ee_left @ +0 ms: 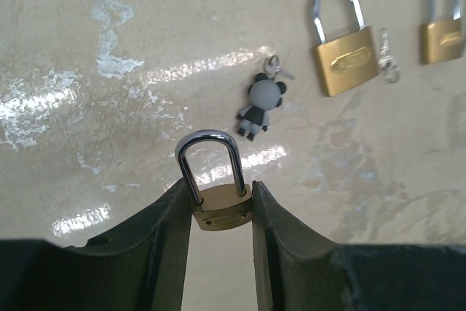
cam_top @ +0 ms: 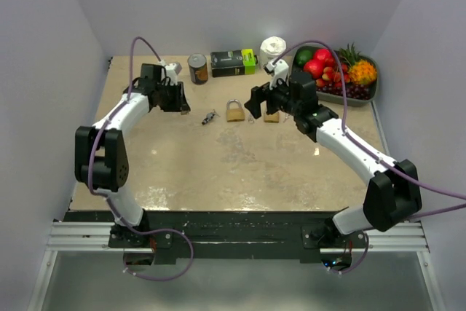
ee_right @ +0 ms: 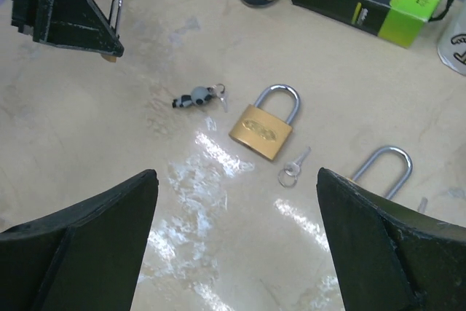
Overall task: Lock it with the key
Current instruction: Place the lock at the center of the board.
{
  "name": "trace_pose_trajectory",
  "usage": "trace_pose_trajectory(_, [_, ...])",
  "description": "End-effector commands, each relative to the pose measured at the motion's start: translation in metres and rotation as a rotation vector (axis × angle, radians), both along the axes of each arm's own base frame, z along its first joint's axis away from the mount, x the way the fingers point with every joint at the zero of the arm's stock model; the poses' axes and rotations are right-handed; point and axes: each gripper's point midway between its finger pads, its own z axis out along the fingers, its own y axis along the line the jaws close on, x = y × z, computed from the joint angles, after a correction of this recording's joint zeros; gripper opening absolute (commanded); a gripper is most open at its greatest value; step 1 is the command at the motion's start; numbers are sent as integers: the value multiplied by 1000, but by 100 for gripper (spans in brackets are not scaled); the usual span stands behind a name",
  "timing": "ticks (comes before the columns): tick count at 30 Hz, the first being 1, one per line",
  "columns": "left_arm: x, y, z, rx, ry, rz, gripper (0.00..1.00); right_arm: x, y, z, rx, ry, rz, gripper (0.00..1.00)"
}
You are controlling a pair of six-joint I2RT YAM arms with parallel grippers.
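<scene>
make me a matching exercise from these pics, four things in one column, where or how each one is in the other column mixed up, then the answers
1. small padlock
2. panda keyring
3. loose key
4. right gripper

A. open, above the table
B. pinched between the jaws of the left gripper
C. lying right beside the middle padlock
D. on the table, between the small padlock and the middle padlock

Pairs: 1-B, 2-D, 3-C, 4-A
</scene>
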Motion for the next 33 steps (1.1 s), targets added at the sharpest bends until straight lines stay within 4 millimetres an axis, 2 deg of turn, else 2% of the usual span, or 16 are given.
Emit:
trace_pose_trajectory(1, [11,-2,-21,174,28,-65,0,-9,-23,0,-35,-7,-23,93])
trace_pose_trajectory(2, [12,-2,-36,191,65,-67,0,-10,-25,0,-34,-7,-27,93])
trace_pose_trajectory(5, [15,-4,-53,217,111,-62,0,-11,-31,0,-34,-6,-36,93])
trace_pose_trajectory(10, [21,-1,-72,238,150,-21,0,-9,-40,0,-40,-10,-60,93])
trace_pose_trajectory(14, [18,-1,-91,269,183,-29,5,-6,-44,0,-37,-11,-71,93])
trace_pose_trajectory(18, [21,1,-102,288,197,-18,8,-2,-49,1,-38,-18,-91,93])
trace_pose_trajectory(28, [24,-2,-118,288,236,-16,27,4,-58,-3,-58,-20,-120,94])
trace_pose_trajectory(33, [20,3,-124,312,261,4,46,7,-61,-1,-55,-24,-132,95])
